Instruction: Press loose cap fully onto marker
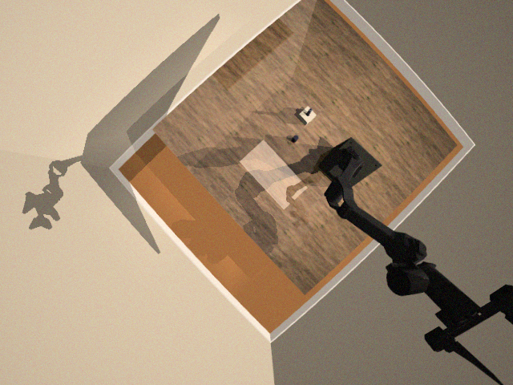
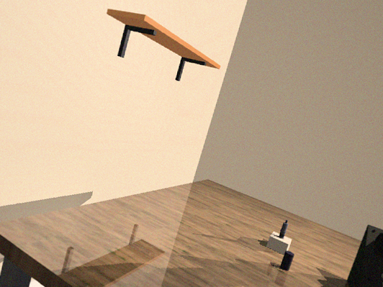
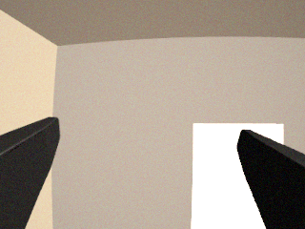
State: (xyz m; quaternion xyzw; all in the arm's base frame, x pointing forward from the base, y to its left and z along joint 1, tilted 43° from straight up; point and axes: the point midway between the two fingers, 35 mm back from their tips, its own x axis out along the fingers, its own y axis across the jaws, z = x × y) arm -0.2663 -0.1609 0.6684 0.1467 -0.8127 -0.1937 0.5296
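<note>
Gripper (image 3: pixel 149 197) spread wide, nothing between the fingers, touching nothing; wrist view faces only grey wall and a white rectangle (image 3: pixel 219 197). In top view, arm (image 1: pixel 369 224) reaching up off the table edge, gripper end at lower right, well apart from the task things. Marker (image 2: pixel 284 228) upright in white holder block (image 2: pixel 278 243) on wooden table (image 2: pixel 136 208). Dark blue cap (image 2: pixel 286 260) upright on table just beside the block, apart from it, not on marker. Same pair in top view: block (image 1: pixel 305 116), cap (image 1: pixel 294 138). Orange shelf (image 2: pixel 163 36) on wall. No readable writing, labels or brands.
</note>
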